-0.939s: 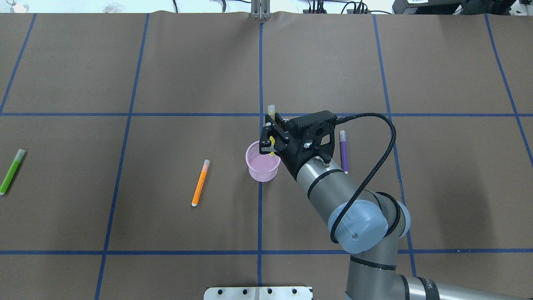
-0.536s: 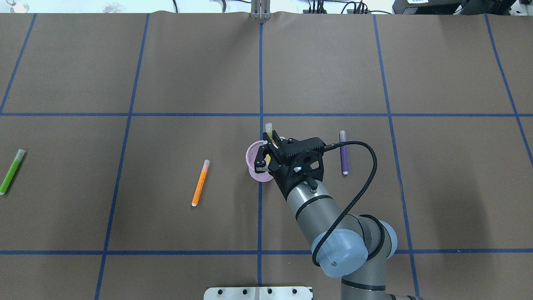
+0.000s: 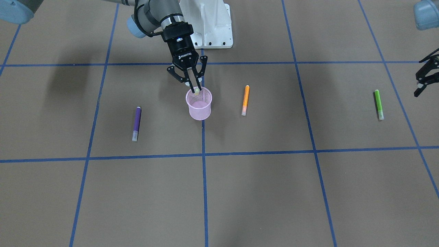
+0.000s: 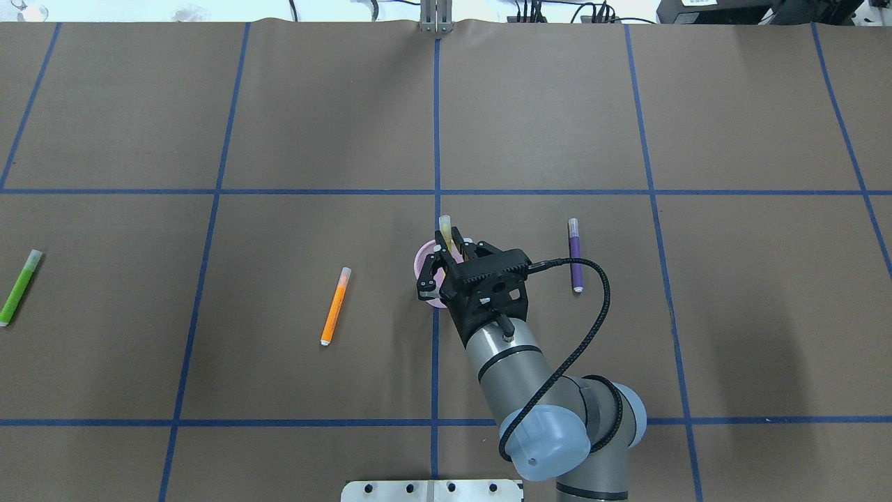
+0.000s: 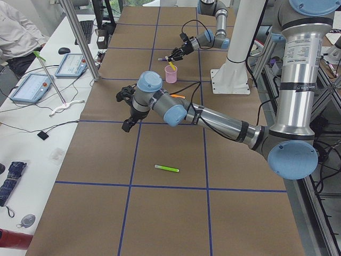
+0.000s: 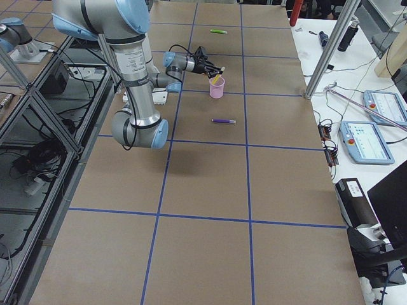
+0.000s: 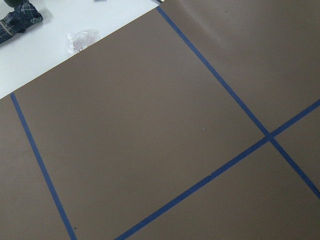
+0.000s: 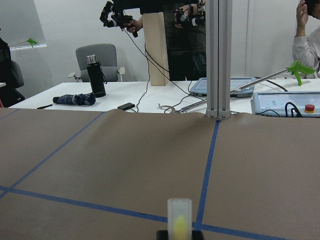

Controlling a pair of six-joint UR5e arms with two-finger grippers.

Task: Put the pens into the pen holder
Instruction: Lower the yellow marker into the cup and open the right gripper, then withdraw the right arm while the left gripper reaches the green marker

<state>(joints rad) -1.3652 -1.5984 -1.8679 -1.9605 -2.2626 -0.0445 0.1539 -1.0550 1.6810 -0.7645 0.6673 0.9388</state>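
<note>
The pink mesh pen holder (image 3: 199,109) stands upright near the table's middle; my right arm hides most of it in the overhead view (image 4: 422,261). My right gripper (image 3: 196,87) points nearly level above its mouth, shut on the yellowish pen (image 3: 197,91). That pen stands tilted in the cup, cap end up (image 4: 446,230). The purple pen (image 4: 575,254), orange pen (image 4: 335,307) and green pen (image 4: 19,287) lie flat on the table. My left gripper (image 3: 422,81) hangs open and empty above the table near the green pen (image 3: 378,104).
The white robot base (image 3: 212,27) stands behind the cup. The table is brown paper with blue tape grid lines. Tablets, cables and a metal post stand beyond the far edge. My left wrist view shows mostly bare paper.
My right gripper has moved back toward the robot base and down with the yellowish pen. The pen's lower end now sits inside the pink cup.
</note>
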